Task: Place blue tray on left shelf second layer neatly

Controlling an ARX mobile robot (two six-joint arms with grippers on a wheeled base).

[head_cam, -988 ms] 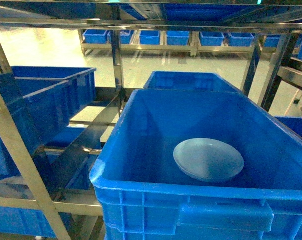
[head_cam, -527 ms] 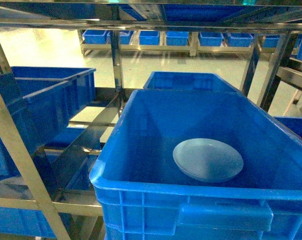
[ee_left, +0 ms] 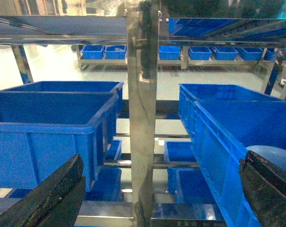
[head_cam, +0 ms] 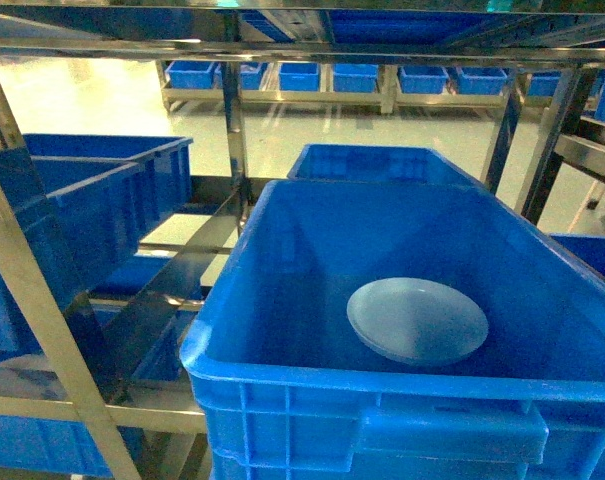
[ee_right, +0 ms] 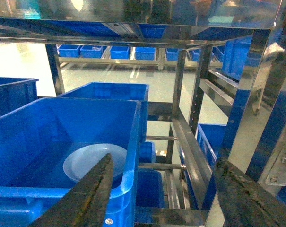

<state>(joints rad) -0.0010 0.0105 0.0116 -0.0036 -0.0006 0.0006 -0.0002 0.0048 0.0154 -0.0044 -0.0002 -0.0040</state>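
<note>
The blue tray [head_cam: 417,320] lies flat at the bottom of a big blue crate [head_cam: 282,300]. It sits a bit to the right of the middle. The crate stands on the shiny steel shelf [head_cam: 197,260].

The left end effector [ee_left: 152,189] has its two fingers wide apart, with nothing in between. The right end effector [ee_right: 166,198] is wide apart too, and it holds nothing. It hangs just outside the crate, near the tray.

The tray looks light, stiff and shiny, so it may slip. It is low and flat on the floor of the crate. I think the best place to grab it is the raised rim, pinched from the side nearest the right end effector.
</note>
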